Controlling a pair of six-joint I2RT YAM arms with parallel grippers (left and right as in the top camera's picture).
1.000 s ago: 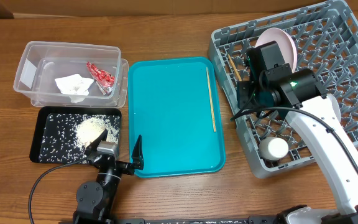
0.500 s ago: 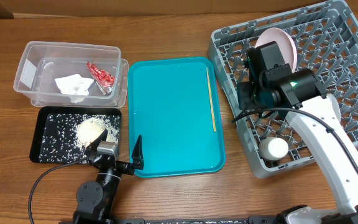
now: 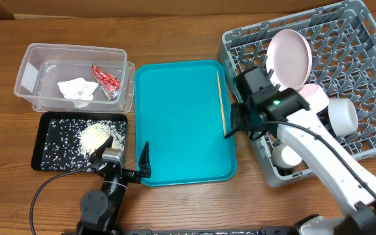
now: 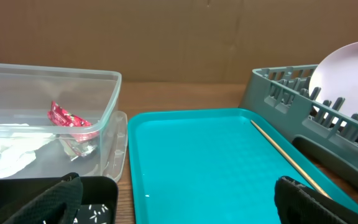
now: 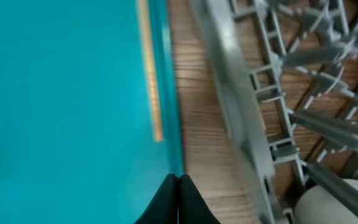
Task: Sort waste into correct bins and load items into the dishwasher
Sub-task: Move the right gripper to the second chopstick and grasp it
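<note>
My right hand, fingers pinched shut on nothing, hangs over the teal tray's right edge. A wooden chopstick lies there, long axis 12 to 6 o'clock, its near end just beside my fingertips. My left hand (wide open) sits farther off, at 8 o'clock. The wrist view shows that small gap; from overhead my fingertips also show right beside the chopstick's end.

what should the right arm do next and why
Probably open the right gripper and lower it onto the chopstick: the jaws are shut just off its end, and it lies on the teal tray, not in the rack.
</note>
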